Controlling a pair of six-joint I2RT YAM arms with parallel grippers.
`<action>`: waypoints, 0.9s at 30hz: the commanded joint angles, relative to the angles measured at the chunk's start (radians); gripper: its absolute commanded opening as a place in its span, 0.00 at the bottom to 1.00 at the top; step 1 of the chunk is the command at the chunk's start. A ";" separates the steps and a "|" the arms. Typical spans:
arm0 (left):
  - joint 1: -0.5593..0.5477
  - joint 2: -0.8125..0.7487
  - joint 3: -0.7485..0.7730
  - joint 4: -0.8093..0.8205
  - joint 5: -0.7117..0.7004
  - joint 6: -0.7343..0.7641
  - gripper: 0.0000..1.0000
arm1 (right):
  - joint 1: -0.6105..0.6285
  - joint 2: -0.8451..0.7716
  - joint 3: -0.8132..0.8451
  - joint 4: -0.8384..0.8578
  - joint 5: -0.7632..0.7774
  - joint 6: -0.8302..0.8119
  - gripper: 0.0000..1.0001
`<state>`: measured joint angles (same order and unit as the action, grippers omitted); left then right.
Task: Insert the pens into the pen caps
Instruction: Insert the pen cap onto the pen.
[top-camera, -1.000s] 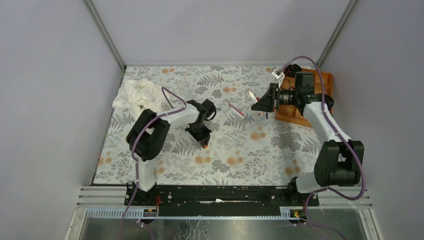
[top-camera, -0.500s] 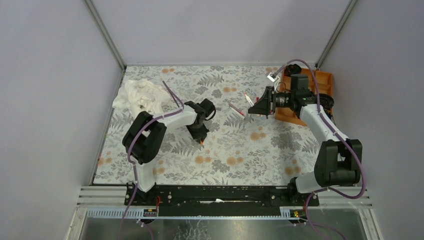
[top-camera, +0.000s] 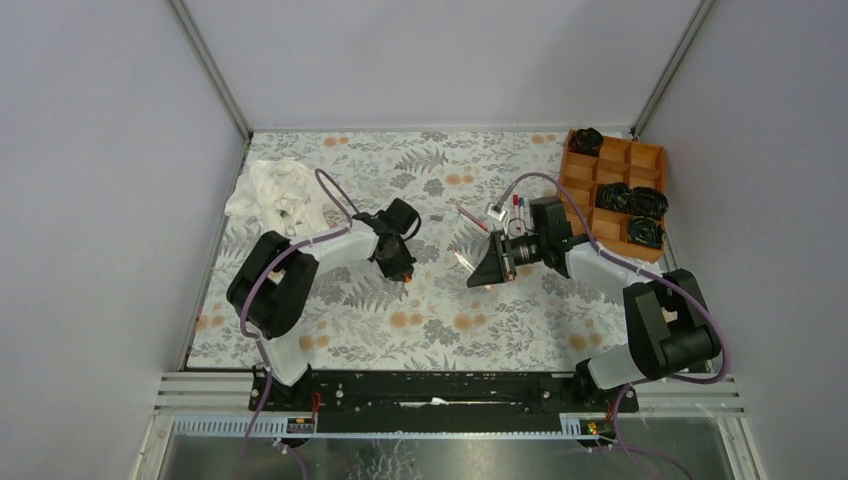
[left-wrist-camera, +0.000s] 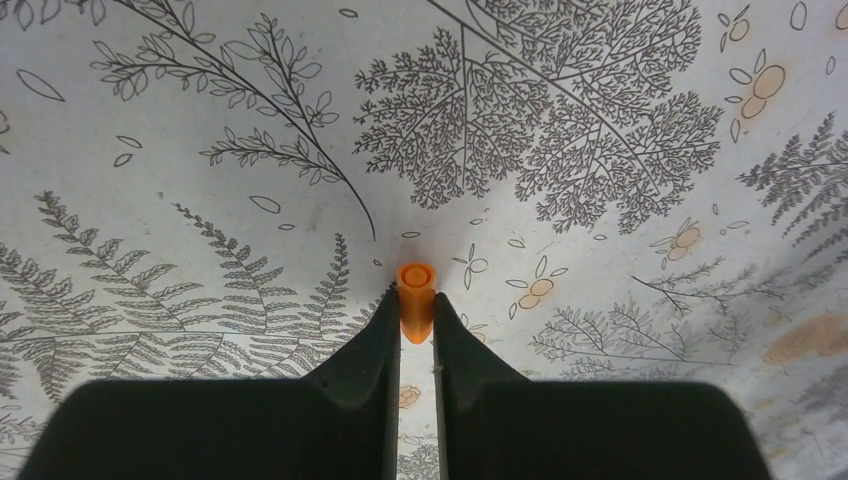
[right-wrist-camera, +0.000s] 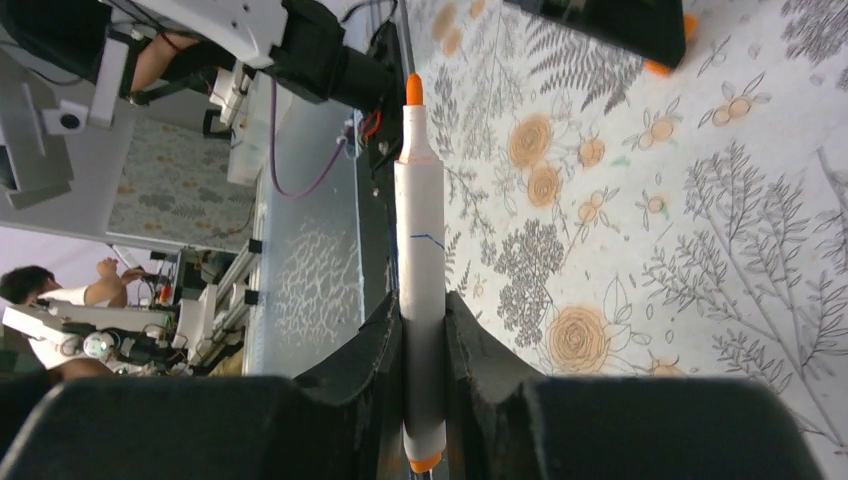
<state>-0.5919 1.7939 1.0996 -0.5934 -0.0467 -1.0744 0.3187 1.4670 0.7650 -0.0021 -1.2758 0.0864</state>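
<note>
My left gripper (left-wrist-camera: 416, 305) is shut on an orange pen cap (left-wrist-camera: 415, 293), whose open end faces away from the fingers just above the floral mat. From above, that cap (top-camera: 408, 279) shows at the left fingertips near mid-table. My right gripper (right-wrist-camera: 422, 310) is shut on a white-barrelled pen (right-wrist-camera: 420, 230) with an orange tip, which sticks out well past the fingers. In the top view the right gripper (top-camera: 478, 275) is a short way right of the left one, and the pen (top-camera: 462, 260) is angled toward it. A pinkish-red pen (top-camera: 467, 218) lies on the mat behind.
An orange compartment tray (top-camera: 640, 146) with black coiled items stands at the back right. A crumpled white cloth (top-camera: 280, 190) lies at the back left. Small red and blue pieces (top-camera: 517, 203) lie on the mat near the right forearm.
My right arm has swung from beside the tray toward mid-table, carrying the white pen closer to the left gripper. The left gripper, holding the orange cap, has shifted only slightly.
</note>
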 joint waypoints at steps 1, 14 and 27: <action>0.043 -0.040 -0.056 0.120 0.102 -0.007 0.06 | 0.070 -0.003 -0.128 0.242 0.050 0.128 0.00; 0.093 -0.028 -0.109 0.206 0.292 -0.052 0.06 | 0.253 0.274 -0.077 0.394 0.276 0.357 0.00; 0.112 -0.013 -0.169 0.278 0.366 -0.097 0.06 | 0.312 0.395 0.032 0.218 0.455 0.367 0.00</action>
<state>-0.4946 1.7641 0.9623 -0.3759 0.2775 -1.1400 0.6018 1.8519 0.7578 0.2939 -0.8948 0.4511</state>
